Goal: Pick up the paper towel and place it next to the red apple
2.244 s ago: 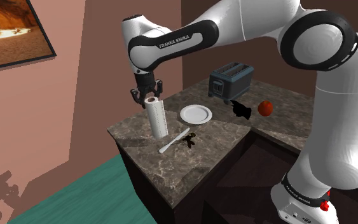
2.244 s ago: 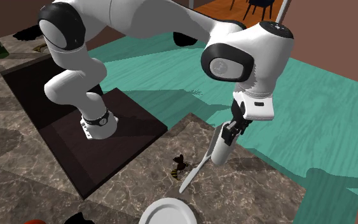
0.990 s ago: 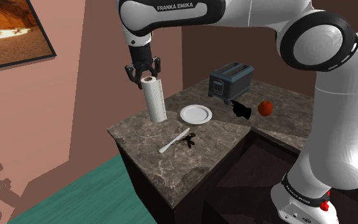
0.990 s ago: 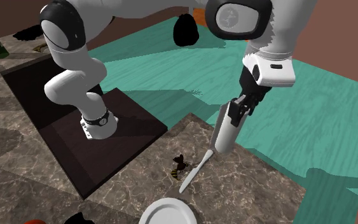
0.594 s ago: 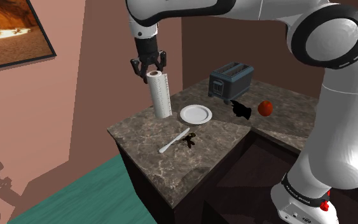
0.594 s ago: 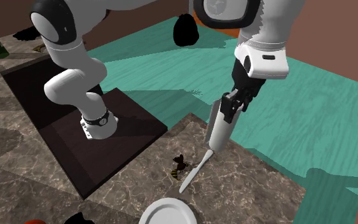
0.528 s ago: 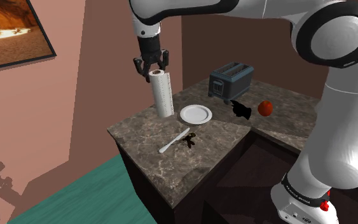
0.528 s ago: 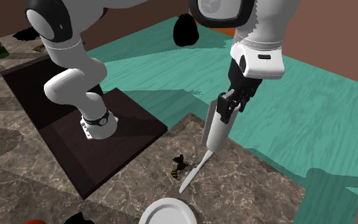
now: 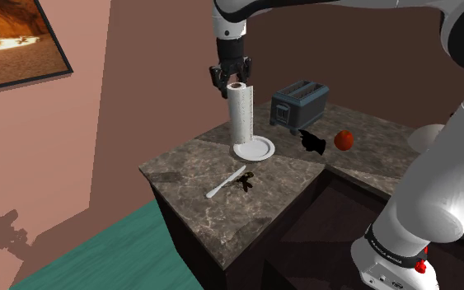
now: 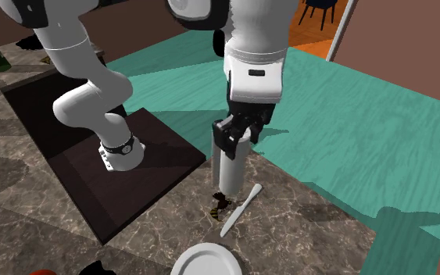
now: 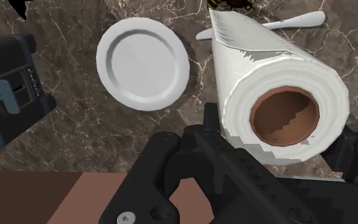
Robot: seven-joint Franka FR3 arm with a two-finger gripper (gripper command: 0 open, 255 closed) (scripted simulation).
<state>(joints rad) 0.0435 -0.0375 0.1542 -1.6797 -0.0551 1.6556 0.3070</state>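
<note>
Paper towel aloft in the gripper, apple well off to the side

From where I stand, the black gripper (image 9: 232,82) is clenched around the top end of the paper towel (image 9: 240,115), one finger on each side of the roll. The roll hangs upright, clear of the dark marbled tabletop (image 9: 213,210). In the shoulder view its lower end overlaps the white plate (image 9: 254,148) at about 10 o'clock on the rim. The red apple (image 9: 344,139) lies well apart from the roll, at roughly 4 o'clock from it. A black object (image 9: 311,142) sits just beside the apple at its 9 o'clock. A grey toaster (image 9: 297,105) stands at the plate's 1 o'clock. A white utensil (image 9: 226,181) and a small dark figure (image 9: 246,183) lie at the plate's 7 o'clock.
</note>
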